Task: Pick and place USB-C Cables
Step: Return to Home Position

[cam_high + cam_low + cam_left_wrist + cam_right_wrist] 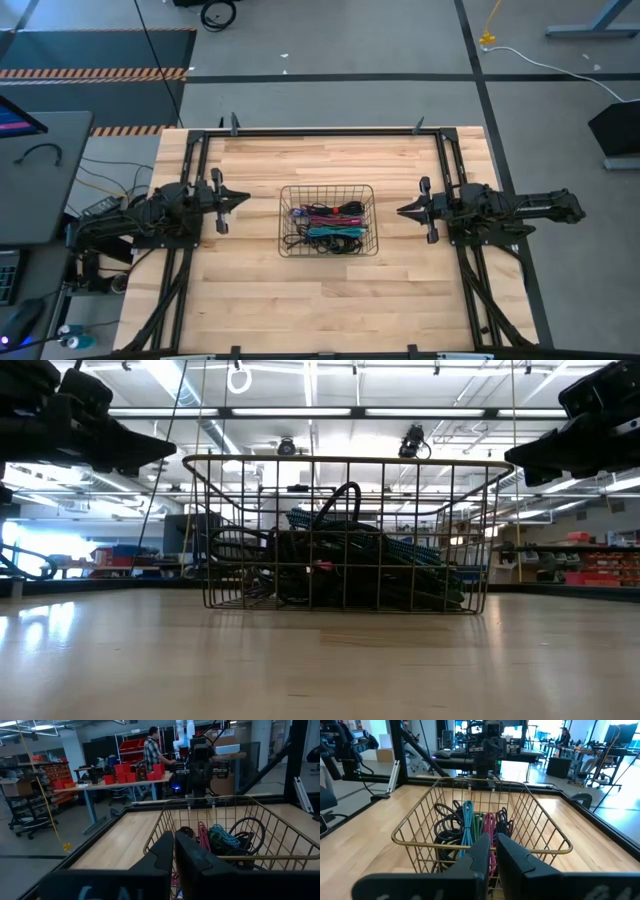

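USB-C cables are lying tangled inside the wire basket, which is sitting midway between the worktop's left and right edges. Left gripper is hovering between the basket and the left edge, fingers pressed together. Right gripper is hovering on the right-edge side, fingers likewise pressed together.

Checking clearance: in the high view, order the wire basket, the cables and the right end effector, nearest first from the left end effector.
1. Wire basket: its left wall, nearest.
2. USB-C cables: piled inside it.
3. Right end effector: beyond the basket's far side.
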